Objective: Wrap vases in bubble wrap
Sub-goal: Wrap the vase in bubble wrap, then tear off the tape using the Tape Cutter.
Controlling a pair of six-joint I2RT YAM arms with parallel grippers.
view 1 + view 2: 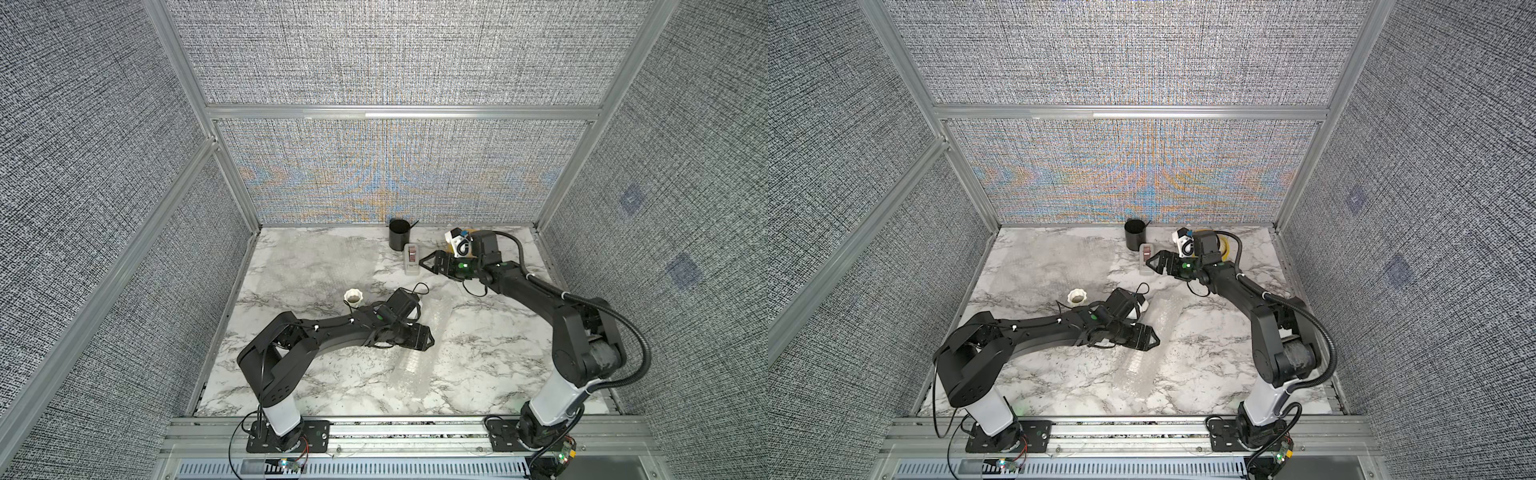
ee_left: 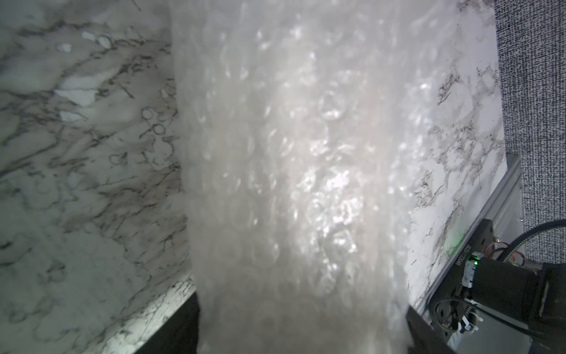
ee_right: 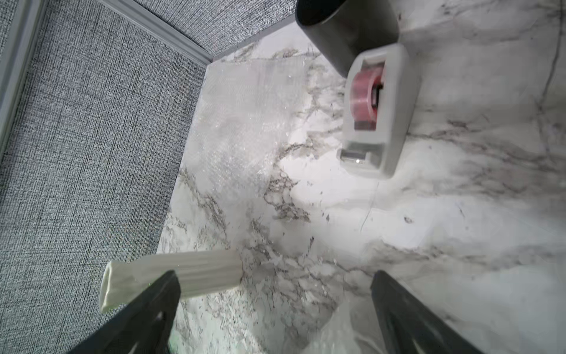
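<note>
A roll of bubble wrap [image 1: 432, 345] lies slantwise in the middle of the marble table; what it encloses does not show. My left gripper [image 1: 428, 338] straddles it. In the left wrist view the roll [image 2: 291, 153] fills the whole gap of that gripper [image 2: 301, 306] and presses against both fingers. A white ribbed vase [image 1: 354, 296] stands upright and bare behind the left arm, also seen in the right wrist view [image 3: 183, 275]. My right gripper [image 1: 422, 261] hovers at the back, jaws wide open [image 3: 274, 275] and holding nothing.
A grey tape dispenser [image 1: 411, 258] with a red roll [image 3: 364, 92] sits just ahead of the right gripper. A black cup [image 1: 400, 235] stands behind it by the back wall. A flat bubble wrap sheet [image 1: 299, 266] covers the table's back left. Fabric walls enclose three sides.
</note>
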